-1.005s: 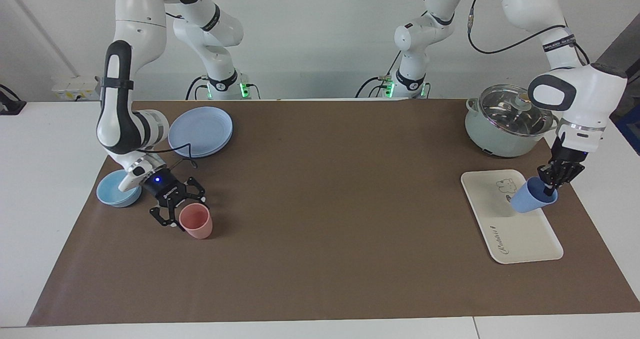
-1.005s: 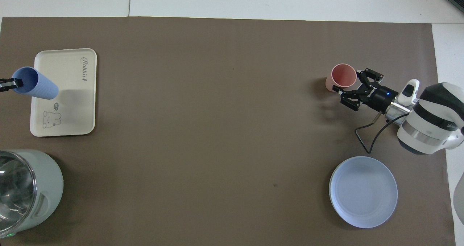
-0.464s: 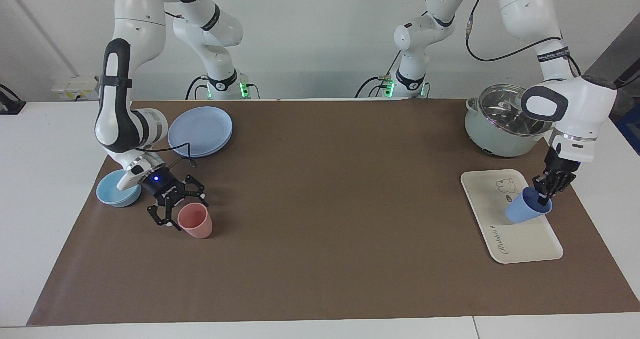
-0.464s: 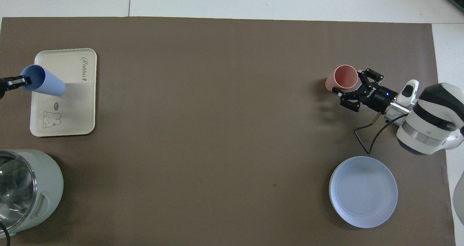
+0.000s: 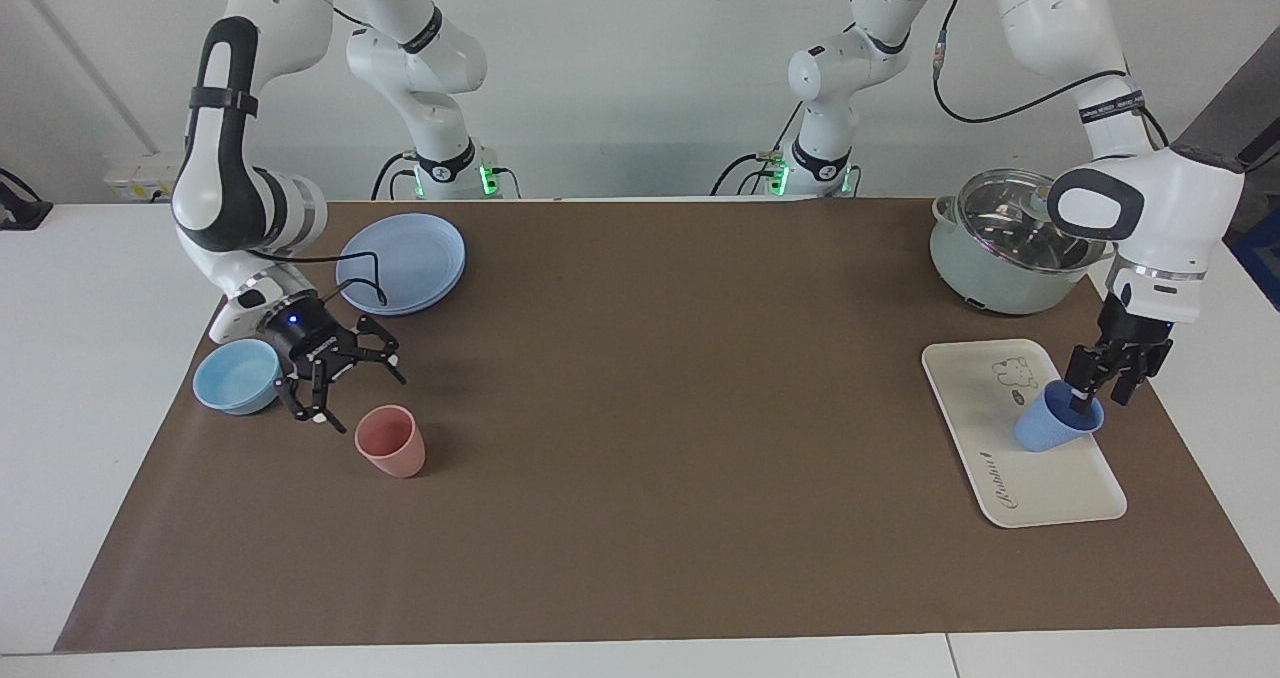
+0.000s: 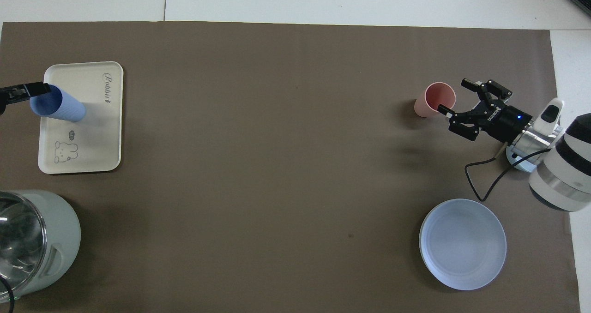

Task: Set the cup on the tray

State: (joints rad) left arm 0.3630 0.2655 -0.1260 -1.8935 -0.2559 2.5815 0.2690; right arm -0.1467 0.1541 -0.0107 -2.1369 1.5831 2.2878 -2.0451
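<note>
The periwinkle-blue cup (image 5: pixel 1050 428) stands on the cream tray (image 5: pixel 1040 483), at the tray's edge toward the left arm's end of the table, leaning a little. My left gripper (image 5: pixel 1102 393) is just above its rim with its fingers apart, one inside the rim and one outside. In the overhead view the cup (image 6: pixel 60 109) is on the tray (image 6: pixel 92 142), and one left finger (image 6: pixel 25 90) shows at its rim. My right gripper (image 5: pixel 352 398) is open and empty, raised beside the salmon-pink cup (image 5: pixel 390 441).
A light-blue bowl (image 5: pixel 232 375) sits under the right arm's wrist. A round blue plate (image 5: pixel 402 261) lies nearer the robots. A lidded pale-green pot (image 5: pixel 1005 243) stands next to the tray, nearer the robots. The pink cup (image 6: pixel 435 98) stands upright on the brown mat.
My left gripper released the blue cup on the tray and its fingers spread. My right gripper drew back from the pink cup and rose.
</note>
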